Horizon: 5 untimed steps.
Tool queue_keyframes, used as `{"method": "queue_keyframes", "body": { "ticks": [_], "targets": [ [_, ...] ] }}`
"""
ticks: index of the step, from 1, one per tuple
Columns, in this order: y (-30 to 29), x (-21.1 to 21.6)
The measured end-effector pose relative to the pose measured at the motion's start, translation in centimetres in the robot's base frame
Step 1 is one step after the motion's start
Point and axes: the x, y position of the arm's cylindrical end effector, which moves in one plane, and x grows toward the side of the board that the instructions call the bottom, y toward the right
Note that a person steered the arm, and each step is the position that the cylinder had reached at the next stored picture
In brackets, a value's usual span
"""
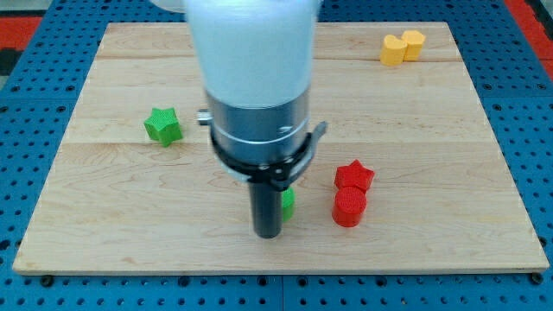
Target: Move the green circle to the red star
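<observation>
The green circle (287, 203) is mostly hidden behind my rod; only a small green sliver shows on the rod's right side. The red star (354, 176) lies to the right of it, with a gap of bare wood between them. My tip (267, 233) sits at the green circle's left, touching or nearly touching it. The arm's white and metal body covers the board's middle above it.
A red cylinder (349, 208) sits just below the red star, touching it. A green star (162, 126) lies at the left. Two yellow blocks (403, 46) sit together at the top right. The wooden board (484, 173) ends near the view's bottom.
</observation>
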Motion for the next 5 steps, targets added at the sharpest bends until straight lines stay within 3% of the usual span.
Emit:
{"method": "queue_keyframes", "body": {
  "ticks": [2,4,5],
  "targets": [
    [2.1,-2.3],
    [-2.4,-2.5],
    [-1.8,-3.8]
  ]
}}
